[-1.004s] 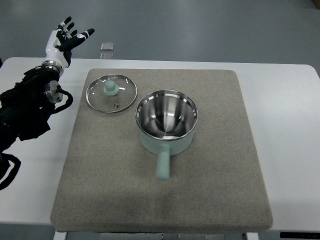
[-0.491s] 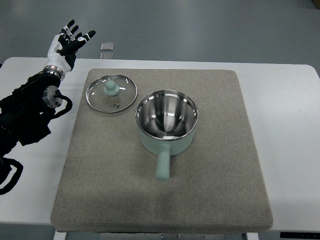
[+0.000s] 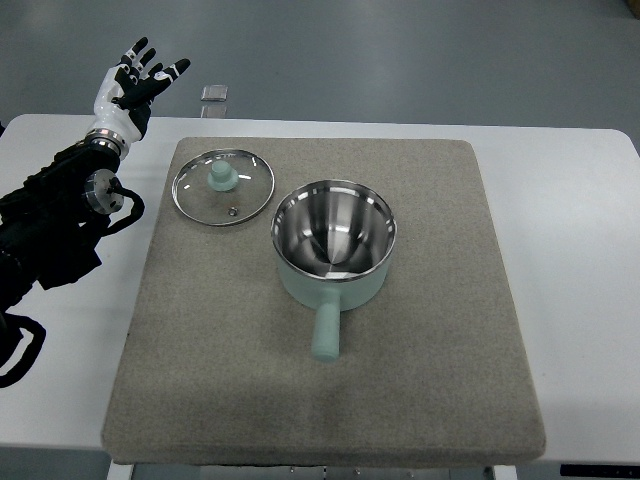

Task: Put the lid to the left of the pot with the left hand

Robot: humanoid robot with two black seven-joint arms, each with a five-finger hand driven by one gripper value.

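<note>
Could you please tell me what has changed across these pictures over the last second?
The left hand drifted slightly up and away, fingers spread, holding nothing. The glass lid with the green knob, the mint-green steel pot and the grey felt mat stayed put.

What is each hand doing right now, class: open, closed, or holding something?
Left hand: open, fingers spread, holding nothing, raised apart from the lid.
Right hand: not in view.

A grey felt mat (image 3: 420, 400) covers most of the white table (image 3: 580, 250). Beyond the table's far edge, a small clear object (image 3: 215, 94) lies on the grey floor (image 3: 400, 50).
</note>
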